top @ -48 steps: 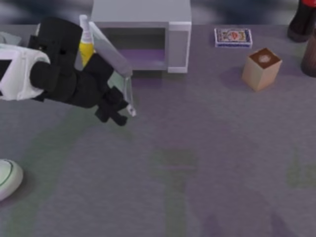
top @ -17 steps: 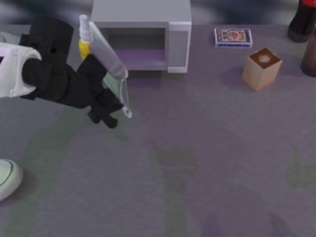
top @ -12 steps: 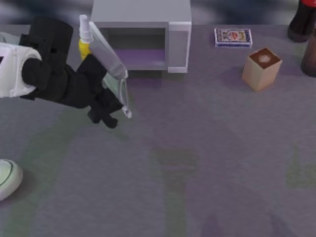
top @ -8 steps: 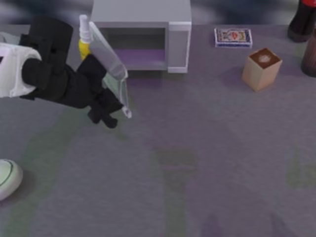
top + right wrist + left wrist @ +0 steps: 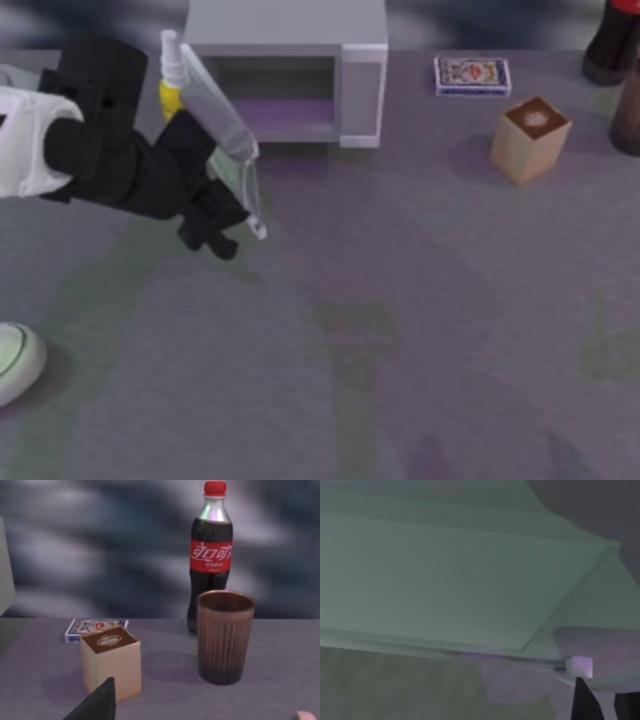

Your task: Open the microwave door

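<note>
The microwave (image 5: 285, 30) stands at the back of the table, its purple cavity exposed. The microwave door (image 5: 222, 115) is swung out toward the left front. My left gripper (image 5: 225, 225) sits at the door's free edge, shut on the slim white handle (image 5: 257, 205). In the left wrist view the grey-green door pane (image 5: 445, 580) fills the picture, with the handle's end (image 5: 581, 666) just above one dark finger (image 5: 585, 705). My right arm is outside the top view; only one dark fingertip (image 5: 100, 705) shows in its wrist view.
A yellow bottle (image 5: 172, 95) stands behind the open door. To the right of the microwave are a card box (image 5: 472, 76), a tan box (image 5: 530, 138), a cola bottle (image 5: 211, 555) and a brown cup (image 5: 225, 637). A white rounded object (image 5: 15, 362) lies at the left edge.
Since 2.9 s ago the left gripper has drawn the door's free edge a little farther left and forward. Over the last second nothing has visibly moved.
</note>
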`<state>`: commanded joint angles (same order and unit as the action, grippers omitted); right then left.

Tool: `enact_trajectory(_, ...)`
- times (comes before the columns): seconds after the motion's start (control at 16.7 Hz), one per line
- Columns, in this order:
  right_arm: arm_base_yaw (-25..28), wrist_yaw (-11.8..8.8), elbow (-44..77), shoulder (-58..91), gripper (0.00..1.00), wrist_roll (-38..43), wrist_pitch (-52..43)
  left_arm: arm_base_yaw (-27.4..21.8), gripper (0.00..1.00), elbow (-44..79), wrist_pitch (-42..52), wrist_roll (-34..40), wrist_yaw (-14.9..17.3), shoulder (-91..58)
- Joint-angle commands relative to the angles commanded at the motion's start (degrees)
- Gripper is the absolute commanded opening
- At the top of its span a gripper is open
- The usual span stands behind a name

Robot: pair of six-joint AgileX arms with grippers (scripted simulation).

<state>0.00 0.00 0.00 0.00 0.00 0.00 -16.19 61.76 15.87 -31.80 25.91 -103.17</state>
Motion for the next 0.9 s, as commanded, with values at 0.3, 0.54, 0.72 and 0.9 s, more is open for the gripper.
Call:
enact_trajectory(0.3, 0.0, 0.0, 0.0, 0.0, 1.0, 0.0, 0.0, 0.5, 0.0, 0.1, 1.2, -1.8, 1.2, -0.2)
enact_trajectory(0.54, 0.0, 0.0, 0.0, 0.0, 1.0, 0.0, 0.0, 1.7, 0.0, 0.7, 2.5, -4.6, 2.6, -0.2)
enact_trajectory(0.72, 0.0, 0.0, 0.0, 0.0, 1.0, 0.0, 0.0, 2.0, 0.0, 0.7, 2.9, -5.3, 2.9, -0.3)
enact_trajectory(0.9, 0.0, 0.0, 0.0, 0.0, 1.0, 0.0, 0.0, 2.0, 0.0, 0.7, 2.9, -5.3, 2.9, -0.3)
